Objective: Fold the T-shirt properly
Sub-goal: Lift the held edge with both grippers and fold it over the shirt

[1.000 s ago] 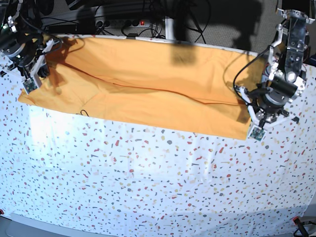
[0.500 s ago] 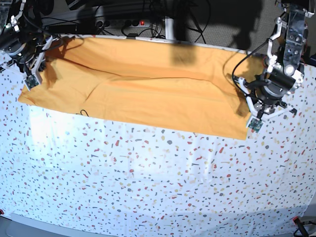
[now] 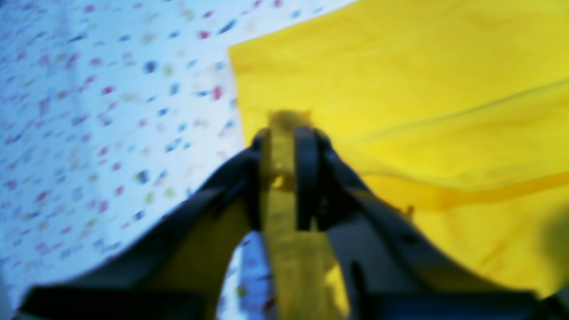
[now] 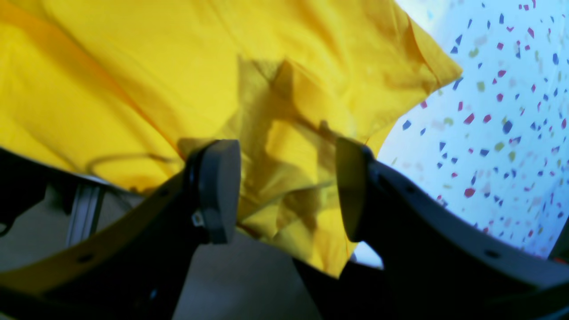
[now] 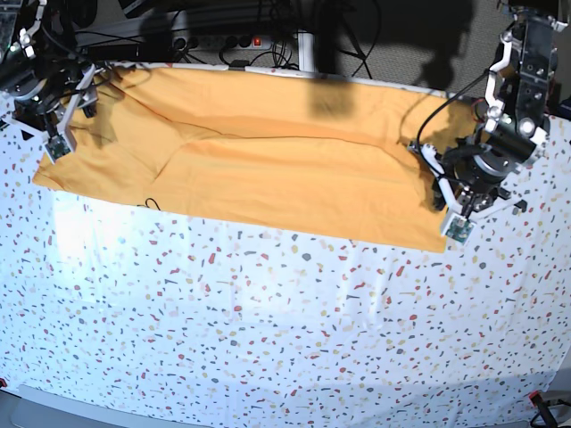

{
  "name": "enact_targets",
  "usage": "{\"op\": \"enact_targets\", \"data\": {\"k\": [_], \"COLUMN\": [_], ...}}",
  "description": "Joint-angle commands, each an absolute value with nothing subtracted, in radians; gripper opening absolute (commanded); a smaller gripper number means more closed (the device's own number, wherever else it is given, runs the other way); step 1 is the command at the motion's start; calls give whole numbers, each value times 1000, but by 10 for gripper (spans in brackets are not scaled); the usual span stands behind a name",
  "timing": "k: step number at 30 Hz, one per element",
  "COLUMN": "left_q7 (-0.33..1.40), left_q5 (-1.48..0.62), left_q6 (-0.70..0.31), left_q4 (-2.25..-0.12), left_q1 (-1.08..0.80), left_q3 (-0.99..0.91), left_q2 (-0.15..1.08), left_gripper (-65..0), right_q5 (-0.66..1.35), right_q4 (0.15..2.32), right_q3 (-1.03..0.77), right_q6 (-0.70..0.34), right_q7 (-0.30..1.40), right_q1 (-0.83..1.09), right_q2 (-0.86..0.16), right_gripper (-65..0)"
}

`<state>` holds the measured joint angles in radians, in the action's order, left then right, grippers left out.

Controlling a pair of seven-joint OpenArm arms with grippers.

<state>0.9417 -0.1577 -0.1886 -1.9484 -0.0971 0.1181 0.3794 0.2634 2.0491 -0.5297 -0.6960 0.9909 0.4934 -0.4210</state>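
Left fingers (image 3: 284, 142) shifted inward, slightly open over T-shirt (image 5: 268, 160) edge, right fingers (image 4: 284, 191) apart around cloth

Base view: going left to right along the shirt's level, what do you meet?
Right gripper → T-shirt → left gripper → bare tablecloth.

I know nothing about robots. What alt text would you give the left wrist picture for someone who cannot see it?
Blurred close-up: the left gripper, two dark fingers, is slightly open over the yellow T-shirt. The shirt spreads to the right, over a white speckled tablecloth on the left.
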Motion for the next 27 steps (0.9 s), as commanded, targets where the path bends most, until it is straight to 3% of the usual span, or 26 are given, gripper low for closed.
{"op": "enact_targets", "data": {"k": [1, 6, 14, 23, 27], "left_q7": [908, 817, 710, 815, 926], "left_q5": [-174, -273, -193, -177, -17], "left_q6": [-186, -186, -150, -142, -137], "left_q4": [-1966, -1966, -1878, -1735, -1735], "left_q1": [-86, -86, -77, -78, -78], "left_q3": [113, 113, 113, 113, 113], "left_q2": [388, 386, 278, 200, 200], "left_gripper": [-494, -486, -486, -486, -486], "right_q5": [261, 262, 356, 430, 431], "right_q4": [2067, 2067, 2067, 2067, 2067], "right_q3": [-538, -538, -537, -537, -537], "right_q6": [-691, -564, -562, -562, -562], "right_q7": [1002, 1016, 928, 933, 934], "right_q1": [493, 493, 477, 406, 382], "right_q2": [-435, -435, -435, -435, -434], "right_gripper": [-304, -305, -305, -305, -305]}}
